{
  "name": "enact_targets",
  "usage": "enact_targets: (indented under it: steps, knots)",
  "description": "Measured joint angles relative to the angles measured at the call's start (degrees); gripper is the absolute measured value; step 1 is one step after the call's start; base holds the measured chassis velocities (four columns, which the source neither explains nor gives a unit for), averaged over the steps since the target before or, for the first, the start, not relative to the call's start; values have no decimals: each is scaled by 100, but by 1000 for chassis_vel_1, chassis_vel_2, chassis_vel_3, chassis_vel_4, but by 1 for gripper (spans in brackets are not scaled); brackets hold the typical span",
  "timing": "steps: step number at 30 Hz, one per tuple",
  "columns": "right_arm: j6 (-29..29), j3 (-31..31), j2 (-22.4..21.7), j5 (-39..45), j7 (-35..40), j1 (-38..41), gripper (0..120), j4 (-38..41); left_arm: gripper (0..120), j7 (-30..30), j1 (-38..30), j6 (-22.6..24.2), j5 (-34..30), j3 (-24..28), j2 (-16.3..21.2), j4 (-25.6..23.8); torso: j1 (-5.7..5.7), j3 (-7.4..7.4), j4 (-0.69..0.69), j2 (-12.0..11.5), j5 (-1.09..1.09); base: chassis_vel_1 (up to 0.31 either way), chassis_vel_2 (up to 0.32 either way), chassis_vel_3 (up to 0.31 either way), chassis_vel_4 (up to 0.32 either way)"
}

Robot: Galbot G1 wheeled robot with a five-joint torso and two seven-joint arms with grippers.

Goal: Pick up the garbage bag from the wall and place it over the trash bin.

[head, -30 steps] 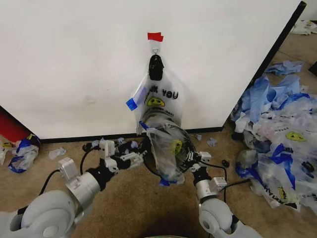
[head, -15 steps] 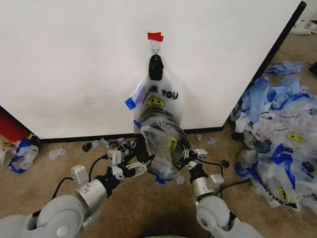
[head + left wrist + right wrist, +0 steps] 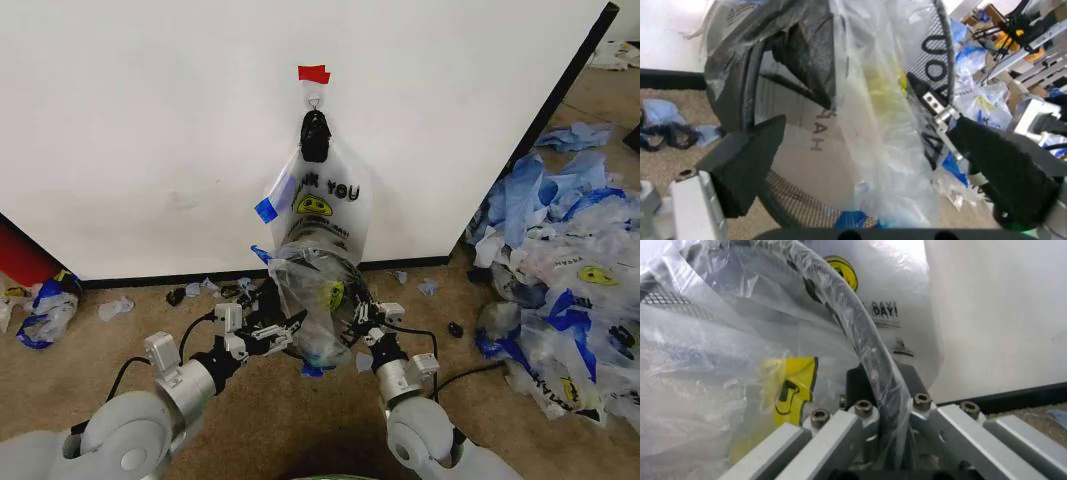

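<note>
The black wire-mesh trash bin [image 3: 303, 258] is tilted off the carpet just below the wall [image 3: 150, 120], held between my two arms. A translucent garbage bag [image 3: 322, 300] with a yellow smiley is draped over its mouth. Another "THANK YOU" bag [image 3: 322, 200] hangs from the hook [image 3: 314, 101] under red tape [image 3: 313, 74]. My left gripper [image 3: 268, 325] stands open, its black fingers [image 3: 743, 165] straddling the bin's rim and the bag [image 3: 887, 125]. My right gripper [image 3: 362, 318] is shut on the plastic-covered rim [image 3: 853, 325] on the opposite side.
A big heap of blue-and-white plastic bags [image 3: 570, 260] covers the carpet to the right. A red cylinder [image 3: 20, 255] and a few more bags [image 3: 45, 305] lie at the left by the baseboard. Small scraps dot the carpet under the wall.
My right gripper and the bin with its bag have shifted left, and my left gripper has moved lower. The bag on the hook hangs as before.
</note>
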Motion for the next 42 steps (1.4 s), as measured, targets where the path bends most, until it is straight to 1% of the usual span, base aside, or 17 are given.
enact_targets:
  steps: [17,21,23,24,25,26,27,29,31,33,34,38,39,42]
  knots:
    - [1,-36,11,-38,-26,27,0,-66,100,3,-141,4,4,340,-169,180,0,0,0,0,0,0,0,0,0]
    - [10,-18,1,-41,-36,21,0,-93,98,-2,-196,5,1,396,-229,214,0,0,0,0,0,0,0,0,0]
    - [14,-17,-3,-41,-40,20,0,-95,93,-11,-217,5,-8,402,-248,219,0,0,0,0,0,0,0,0,0]
    - [15,-17,-4,-41,-43,23,0,-95,89,-44,-232,5,-17,407,-267,220,0,0,0,0,1,0,0,0,0]
    - [15,-17,-4,-41,-43,23,0,-95,89,-44,-232,5,-17,407,-267,220,0,0,0,0,1,0,0,0,0]
    - [15,-17,-4,-41,-44,31,0,-95,86,-71,-240,8,-29,409,-282,218,0,0,0,0,1,0,0,0,0]
    - [16,-17,-4,-39,-44,41,0,-95,79,-86,-252,11,-39,414,-296,215,0,0,0,0,0,0,0,0,0]
    - [16,-19,-4,-36,-44,58,0,-95,73,-95,-269,17,-43,428,-314,216,0,0,0,0,1,0,0,0,0]
    - [16,-30,-6,-35,-44,69,0,-95,62,-99,-279,20,-43,445,-326,233,0,-1,0,0,0,0,0,0,0]
    - [15,-34,-8,-34,-44,72,0,-96,61,-99,-281,21,-43,449,-330,238,0,-1,0,0,0,0,0,0,0]
    - [15,-41,-9,-34,-44,77,0,-95,55,-99,-281,21,-43,452,-336,248,0,-1,0,0,0,0,0,0,0]
    - [14,-61,-2,-36,-44,78,0,-110,36,-91,-282,19,-40,466,-347,292,0,-1,0,0,0,0,0,0,0]
    - [14,-61,-2,-36,-44,78,0,-110,36,-91,-282,19,-40,466,-347,292,0,-1,0,0,0,0,0,0,0]
    - [13,-74,12,-38,-44,79,0,-128,25,-87,-293,13,-38,467,-345,313,0,-1,0,0,0,0,0,0,0]
